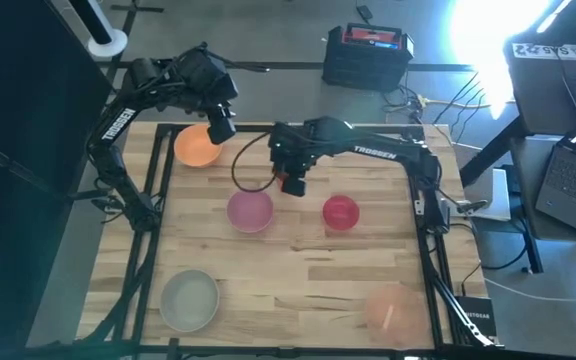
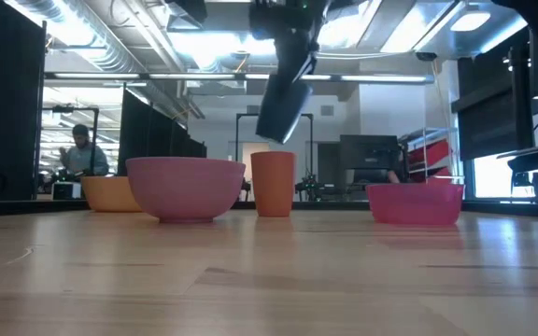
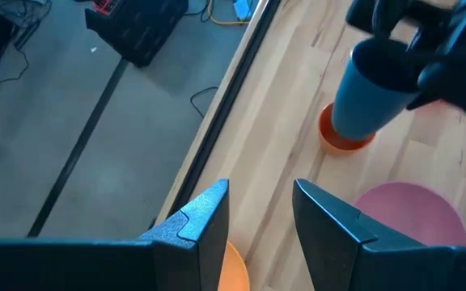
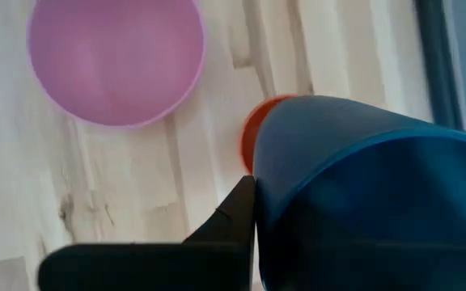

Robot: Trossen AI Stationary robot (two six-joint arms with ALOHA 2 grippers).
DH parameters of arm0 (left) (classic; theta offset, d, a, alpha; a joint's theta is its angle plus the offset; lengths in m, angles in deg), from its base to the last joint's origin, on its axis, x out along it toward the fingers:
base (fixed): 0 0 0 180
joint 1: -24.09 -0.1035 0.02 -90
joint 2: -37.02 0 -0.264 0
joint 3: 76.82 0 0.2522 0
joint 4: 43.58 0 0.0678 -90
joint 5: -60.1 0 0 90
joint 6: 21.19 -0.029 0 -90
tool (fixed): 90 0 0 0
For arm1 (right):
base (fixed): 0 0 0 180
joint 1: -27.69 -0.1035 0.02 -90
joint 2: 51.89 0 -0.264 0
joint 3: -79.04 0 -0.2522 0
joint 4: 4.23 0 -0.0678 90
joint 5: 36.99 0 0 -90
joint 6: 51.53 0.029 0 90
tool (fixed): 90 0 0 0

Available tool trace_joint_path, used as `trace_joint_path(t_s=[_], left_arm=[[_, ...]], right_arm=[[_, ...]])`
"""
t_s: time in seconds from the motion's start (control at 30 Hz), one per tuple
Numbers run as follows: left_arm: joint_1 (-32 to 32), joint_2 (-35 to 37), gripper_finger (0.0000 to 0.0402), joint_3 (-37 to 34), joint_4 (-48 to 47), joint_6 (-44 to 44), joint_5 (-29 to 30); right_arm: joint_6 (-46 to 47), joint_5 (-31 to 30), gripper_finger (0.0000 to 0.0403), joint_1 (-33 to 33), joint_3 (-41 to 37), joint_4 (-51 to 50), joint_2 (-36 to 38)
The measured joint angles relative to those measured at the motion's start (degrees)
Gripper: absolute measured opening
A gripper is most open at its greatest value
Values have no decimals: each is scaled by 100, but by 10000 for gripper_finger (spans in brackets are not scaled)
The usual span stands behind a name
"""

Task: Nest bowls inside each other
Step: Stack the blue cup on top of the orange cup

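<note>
The right gripper (image 1: 290, 178), jaws clamped on a blue cup (image 3: 368, 90), hangs above the orange-red cup (image 2: 273, 183) at one o'clock of the pink bowl (image 1: 250, 211), while the left gripper (image 1: 218, 126), jaws apart, hovers over the orange bowl (image 1: 197, 145).

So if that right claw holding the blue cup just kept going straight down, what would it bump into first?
Most likely the small orange-red cup: the right gripper holds the blue cup directly above it. The pink bowl sits beside that line.

Blue cup (image 4: 362, 202) hides most of the orange-red cup (image 4: 257, 129).
</note>
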Motion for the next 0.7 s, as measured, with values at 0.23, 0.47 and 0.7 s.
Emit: trace_joint_path(t_s=[0.23, 0.47, 0.7], left_arm=[[0, 0, 121, 0, 0, -46, 0], [0, 0, 121, 0, 2, -129, 2], [0, 0, 121, 0, 0, -213, 2]], right_arm=[[-40, 29, 0, 17, -2, 30, -207], [-131, 39, 0, 44, -5, 93, -462], [-273, 41, 6, 76, -10, 87, -609]])
